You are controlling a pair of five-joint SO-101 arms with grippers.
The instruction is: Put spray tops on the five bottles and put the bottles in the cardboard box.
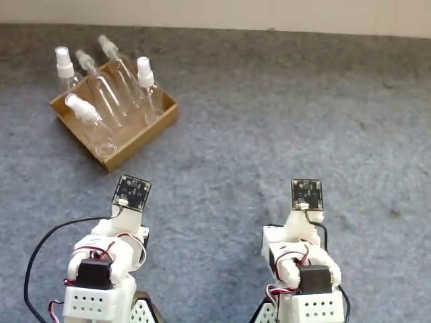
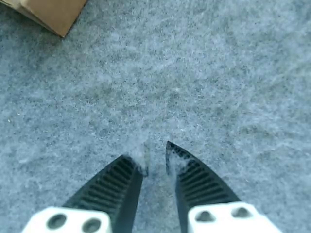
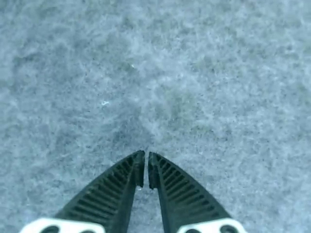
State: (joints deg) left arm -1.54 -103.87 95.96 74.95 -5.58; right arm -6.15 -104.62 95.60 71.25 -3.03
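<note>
Grey, fuzzy fabric is covering the table (image 1: 269,114) in every view.

Left end effector (image 2: 155,159): the two black ribbed jaws are standing slightly spread, with a narrow gap between the tips. They are gripping nothing and are pointing down at bare table (image 2: 218,73).

Right end effector (image 3: 146,170): the jaws are pressing almost together at the tips, leaving a hairline slit. They are gripping nothing and are pointing down at the table (image 3: 204,68).

In the high view, the left arm (image 1: 101,272) and the right arm (image 1: 303,269) are sitting folded back at the near edge of the table, side by side and well apart from each other.

The cardboard box (image 1: 145,133) is lying at the far left of the table, ahead of the left arm and well apart from the right arm. One corner of the cardboard box (image 2: 48,12) is showing in the left wrist view, beyond the jaw tips.

Five clear bottles (image 1: 111,101) are lying in the cardboard box, leaning side by side. Each one is carrying a spray top (image 1: 145,67). Several necks are projecting past the far wall of the box.
</note>
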